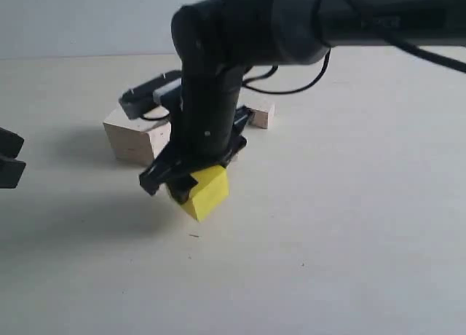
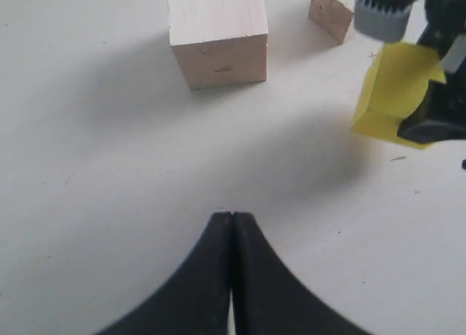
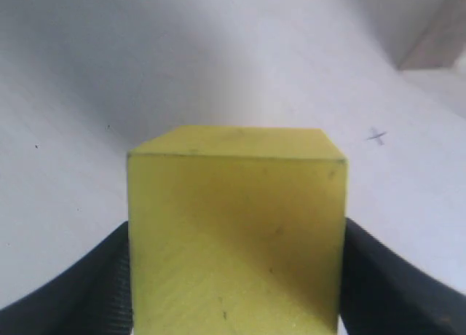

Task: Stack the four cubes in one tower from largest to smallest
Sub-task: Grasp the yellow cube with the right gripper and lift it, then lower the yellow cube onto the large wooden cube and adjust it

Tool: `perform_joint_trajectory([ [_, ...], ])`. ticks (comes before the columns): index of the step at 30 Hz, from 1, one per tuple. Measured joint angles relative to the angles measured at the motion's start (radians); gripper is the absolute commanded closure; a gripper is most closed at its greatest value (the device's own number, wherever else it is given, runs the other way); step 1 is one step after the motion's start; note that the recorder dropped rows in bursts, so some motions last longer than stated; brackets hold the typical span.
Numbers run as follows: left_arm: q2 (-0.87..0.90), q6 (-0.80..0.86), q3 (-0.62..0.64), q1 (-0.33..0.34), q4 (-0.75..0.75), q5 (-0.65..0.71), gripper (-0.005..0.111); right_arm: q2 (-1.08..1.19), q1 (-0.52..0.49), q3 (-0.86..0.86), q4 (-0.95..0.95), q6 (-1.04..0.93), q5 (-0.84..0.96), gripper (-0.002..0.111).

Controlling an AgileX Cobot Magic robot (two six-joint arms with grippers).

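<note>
Left tool [image 1: 9,156]: at the 9 o'clock edge of the exterior view, only partly in frame. In the left wrist view the left tool [image 2: 231,226] has its two smooth black fingers pressed tip to tip with nothing between them, over bare counter [image 1: 349,240]. It is well apart from all the cubes.

Large pale wood cube [image 1: 135,138]: sits flat on the counter at about 10 o'clock of the right tool, near it but not touching. Bare wood, fine straight grain, crisp square edges [image 2: 217,33].

Right tool [image 1: 191,182]: clamped on the yellow cube [image 1: 207,191], with a black ribbed finger against each of two opposite faces [image 3: 237,277]. The cube fills the gap. It hangs tilted, one corner pointing down at 6 o'clock. Cannot tell whether that corner touches the counter. Its surface is matte bright yellow with sharp edges and a few small dark specks [image 3: 237,226].

Small pale wood cube [image 1: 262,115]: on the counter at about 1 o'clock of the yellow cube, behind the arm and clear of it. Light, grainy wood.

Counter: plain off-white, matte.
</note>
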Motion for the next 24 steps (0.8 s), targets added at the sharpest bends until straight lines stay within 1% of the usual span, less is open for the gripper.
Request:
perform_joint_trajectory([
  [4, 0.0, 0.0, 0.0, 0.0, 0.0, 0.002, 0.107, -0.022, 0.0, -0.142, -0.091, -0.056, 0.085, 0.108],
  [8, 0.0, 0.0, 0.0, 0.0, 0.0, 0.014, 0.107, -0.023, -0.004, -0.26, -0.112, -0.226, 0.109, 0.108],
  [16, 0.0, 0.0, 0.0, 0.0, 0.0, 0.08, 0.107, 0.04, -0.057, -0.442, -0.074, -0.418, 0.119, 0.108],
  [21, 0.0, 0.0, 0.0, 0.0, -0.002, 0.108, 0.107, 0.132, -0.093, -0.574, 0.045, -0.522, 0.192, 0.108],
  [24, 0.0, 0.0, 0.0, 0.0, -0.01, 0.117, 0.107, 0.181, -0.094, -0.64, 0.066, -0.545, 0.21, 0.108],
])
